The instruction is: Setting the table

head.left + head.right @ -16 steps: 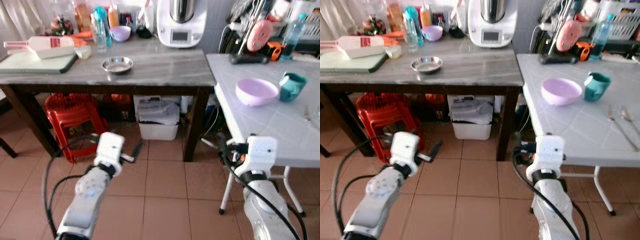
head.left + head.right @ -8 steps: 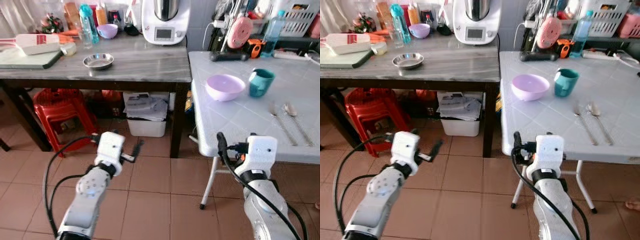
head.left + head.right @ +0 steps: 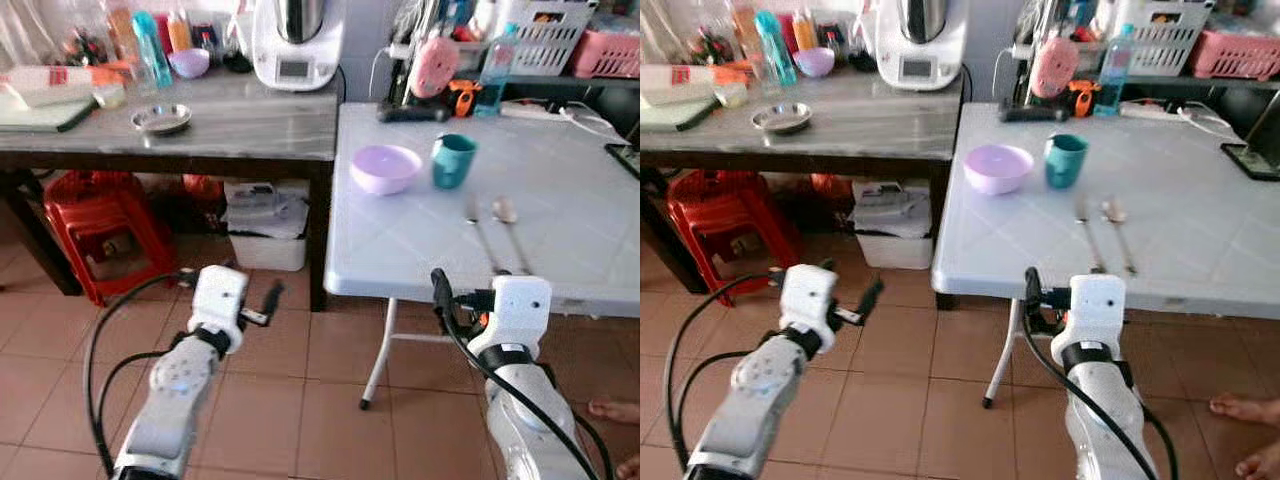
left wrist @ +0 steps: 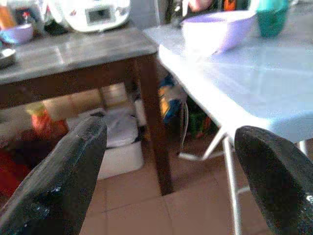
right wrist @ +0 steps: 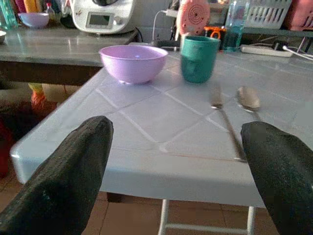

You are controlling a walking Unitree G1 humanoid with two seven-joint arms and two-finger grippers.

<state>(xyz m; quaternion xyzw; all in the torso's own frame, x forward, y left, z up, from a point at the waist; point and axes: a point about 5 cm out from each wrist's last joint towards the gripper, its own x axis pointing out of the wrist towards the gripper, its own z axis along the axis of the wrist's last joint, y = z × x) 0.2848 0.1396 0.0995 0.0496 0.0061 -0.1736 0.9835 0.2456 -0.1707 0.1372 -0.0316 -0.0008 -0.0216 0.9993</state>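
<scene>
No brand or lettering can be read; the white bottle (image 3: 45,84) at the upper left of the left eye view has a red label too blurred to make out. On the white tiled folding table (image 3: 420,240), right of centre, stand a lilac plastic bowl (image 3: 385,167) and, just beside it, a teal handled mug (image 3: 452,160); a metal fork (image 3: 476,222) and a metal spoon (image 3: 509,222) lie side by side nearer the table's front edge. The left gripper (image 4: 166,176) is held level at about table-top height, in front of the tables, its two black fingers (image 4: 61,181) wide apart and empty. The right gripper (image 5: 181,161) is held just before the table's near edge, fingers (image 5: 68,171) likewise spread, gripping nothing. On the grey marble-topped wooden table (image 3: 240,110), upper left, sit a small steel dish (image 3: 161,118) and a white kitchen machine (image 3: 290,45).
</scene>
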